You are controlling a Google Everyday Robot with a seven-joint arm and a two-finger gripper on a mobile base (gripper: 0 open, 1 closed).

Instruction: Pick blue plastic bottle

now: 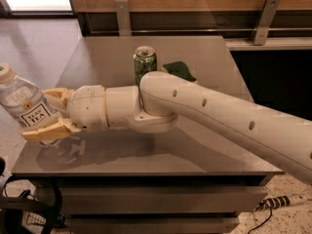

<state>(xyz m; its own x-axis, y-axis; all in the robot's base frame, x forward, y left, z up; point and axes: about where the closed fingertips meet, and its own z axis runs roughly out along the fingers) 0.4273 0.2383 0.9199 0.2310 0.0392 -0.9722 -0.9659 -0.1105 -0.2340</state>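
Note:
The blue plastic bottle (23,103) is clear with a white cap and a white-and-dark-blue "TEA" label. It is tilted, cap up to the left, at the table's left edge. My gripper (46,112) is shut on the bottle, one cream finger (56,94) behind it and one finger (48,131) in front, below the label. The bottle is held above the tabletop. My white arm reaches across from the lower right. The green drink can (145,64) stands upright at the middle back, behind the arm.
A green sponge (179,70) lies right of the can on the grey table (209,52). A wooden wall with metal brackets runs behind. Cables and a power strip (285,200) lie on the floor below the front edge.

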